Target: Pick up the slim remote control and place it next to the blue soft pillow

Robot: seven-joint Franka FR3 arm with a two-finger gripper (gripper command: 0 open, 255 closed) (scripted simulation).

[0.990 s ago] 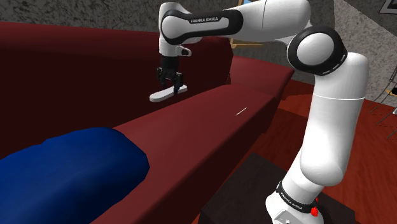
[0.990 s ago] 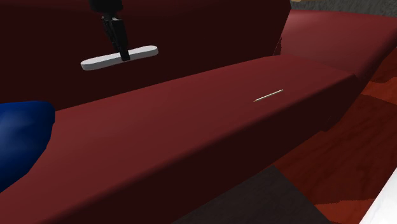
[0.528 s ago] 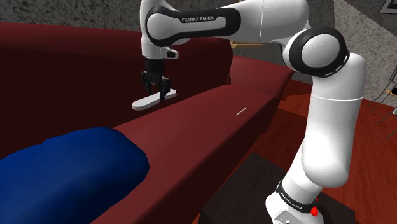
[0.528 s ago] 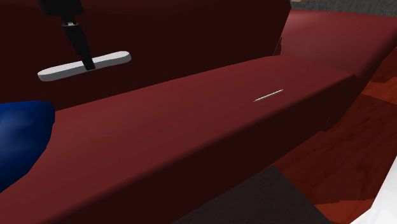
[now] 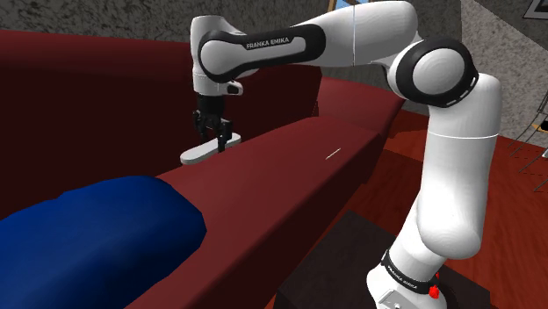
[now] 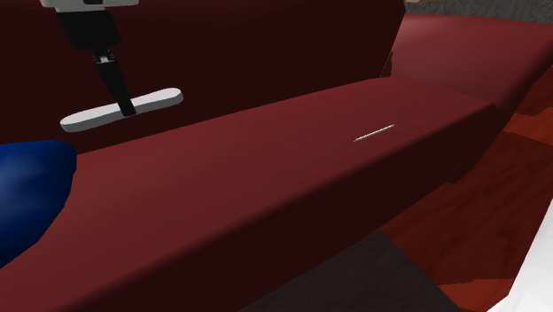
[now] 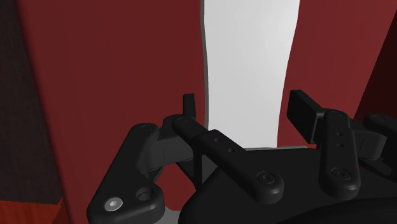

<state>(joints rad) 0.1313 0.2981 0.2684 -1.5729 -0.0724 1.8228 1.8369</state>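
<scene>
The black gripper (image 5: 213, 136) points down from the white arm and clasps a slim, pale grey remote control (image 5: 200, 153) across its width, about midway along its length. In the shoulder view the remote juts out under the fingers, its long axis running from 8 o'clock to 2 o'clock, over the dark red sofa (image 5: 290, 176). The blue pillow (image 5: 88, 228) lies close to it, at about 7 o'clock, on the same sofa. The wrist view shows the clasp closest. The remote (image 7: 248, 70) runs straight away from the gripper (image 7: 245, 111) as a plain white bar, and one black finger (image 7: 189, 105) stands at each of its long edges, with red upholstery either side. The second exterior view shows the remote (image 6: 121, 109) from low down as a flat, round-ended bar against the dark backrest. The gripper (image 6: 124, 99) comes down on its middle, and an edge of the pillow (image 6: 27, 195) sits at 7 o'clock. From there I cannot tell whether the remote touches the seat or hangs just above it. The writing is in the shoulder view: "FRANKA EMIKA" on the white forearm (image 5: 268, 42), and the same name on the dark band at the arm's base (image 5: 400, 274), above the dark stand (image 5: 351, 263). A thin pale sliver (image 5: 334, 154) lies on the sofa's front ridge at 3 o'clock from the remote, and it also shows in the second exterior view (image 6: 374, 133).
</scene>
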